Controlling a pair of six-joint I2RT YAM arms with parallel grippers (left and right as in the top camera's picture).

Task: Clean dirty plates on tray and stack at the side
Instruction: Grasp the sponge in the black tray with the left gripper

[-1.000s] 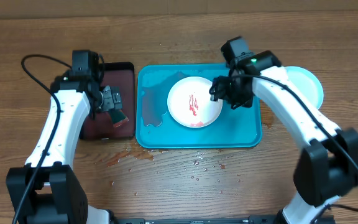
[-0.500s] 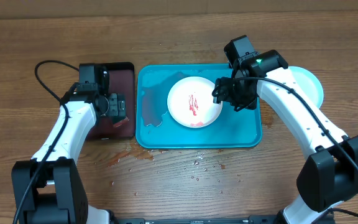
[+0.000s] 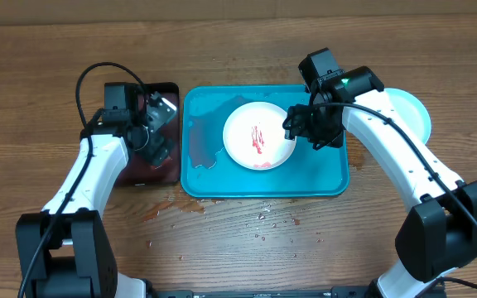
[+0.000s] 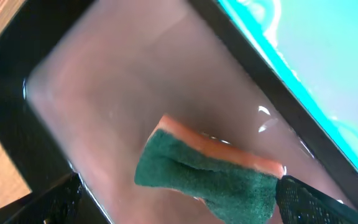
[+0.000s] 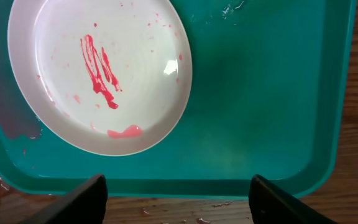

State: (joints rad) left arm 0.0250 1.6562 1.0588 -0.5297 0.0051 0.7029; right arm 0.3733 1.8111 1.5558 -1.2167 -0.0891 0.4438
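Observation:
A white plate (image 3: 259,136) with red smears lies in the turquoise tray (image 3: 321,178). My right gripper (image 3: 303,124) hangs at the plate's right rim. In the right wrist view the plate (image 5: 98,74) sits up and left of the open gripper (image 5: 179,205), with only the tray (image 5: 260,93) and its edge between the fingers. A pale mint plate (image 3: 411,112) rests on the table right of the tray, partly hidden by the right arm. My left gripper (image 3: 156,142) is open over the dark-red tray. A green-and-orange sponge (image 4: 210,177) lies between its fingers (image 4: 328,202), against the right one.
The black-rimmed dark-red tray (image 3: 139,175) stands left of the turquoise tray, its wet floor (image 4: 104,93) filling the left wrist view. Reddish water is spilled on the wooden table (image 3: 172,207) in front of both trays, with droplets (image 3: 263,219) nearby.
My left arm has swung its wrist over the dark-red tray, the gripper now turned toward the tray's right side. The right arm shifted slightly, then stayed still.

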